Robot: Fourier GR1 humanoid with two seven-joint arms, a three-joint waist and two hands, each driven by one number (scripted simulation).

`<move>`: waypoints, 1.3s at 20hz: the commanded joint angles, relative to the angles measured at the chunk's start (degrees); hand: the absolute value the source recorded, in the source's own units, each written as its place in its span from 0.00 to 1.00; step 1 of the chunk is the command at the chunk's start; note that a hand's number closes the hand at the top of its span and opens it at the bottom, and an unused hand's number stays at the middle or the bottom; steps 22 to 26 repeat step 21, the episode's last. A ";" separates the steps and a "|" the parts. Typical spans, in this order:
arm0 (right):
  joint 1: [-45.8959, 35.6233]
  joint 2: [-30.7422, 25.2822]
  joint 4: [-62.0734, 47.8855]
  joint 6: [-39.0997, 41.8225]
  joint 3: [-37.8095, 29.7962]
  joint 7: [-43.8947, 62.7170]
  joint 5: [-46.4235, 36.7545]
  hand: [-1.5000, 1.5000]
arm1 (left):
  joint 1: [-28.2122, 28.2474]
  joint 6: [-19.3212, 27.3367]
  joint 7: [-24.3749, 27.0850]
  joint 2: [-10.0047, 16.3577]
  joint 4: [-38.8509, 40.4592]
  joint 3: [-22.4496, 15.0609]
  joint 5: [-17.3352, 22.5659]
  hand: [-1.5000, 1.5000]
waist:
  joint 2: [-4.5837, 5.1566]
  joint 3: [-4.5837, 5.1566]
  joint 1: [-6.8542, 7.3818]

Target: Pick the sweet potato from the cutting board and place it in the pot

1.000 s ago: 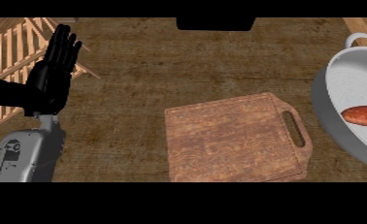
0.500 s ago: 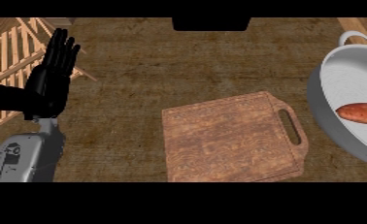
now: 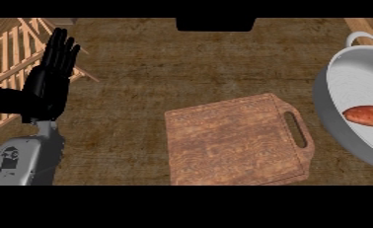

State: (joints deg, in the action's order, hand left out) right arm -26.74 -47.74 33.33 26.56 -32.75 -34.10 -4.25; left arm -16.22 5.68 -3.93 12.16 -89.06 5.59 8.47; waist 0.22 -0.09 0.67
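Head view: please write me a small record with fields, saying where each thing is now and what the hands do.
sweet potato: lies inside the pot
pot: at the right edge, partly cut off
cutting board: nothing on it, handle slot toward the pot
left hand: open, fingers up, resting at the left, holds nothing
right hand: not in view
wooden rack: upper left corner
task state: looks done
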 commanded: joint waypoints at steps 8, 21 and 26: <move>0.62 -9.91 -16.52 6.96 -5.64 -9.25 3.28 0.00 | -2.14 0.11 -0.09 -0.33 0.77 0.30 -0.18 0.50 | 0.69 -0.33 0.72; 3.24 -15.58 -18.99 10.06 -7.72 -8.72 5.58 0.00 | -0.12 -0.28 2.36 -1.51 1.37 -0.50 -0.77 0.50 | 0.96 -0.63 0.70; 3.24 -15.58 -18.99 10.06 -7.72 -8.72 5.58 0.00 | -0.12 -0.28 2.36 -1.51 1.37 -0.50 -0.77 0.50 | 0.96 -0.63 0.70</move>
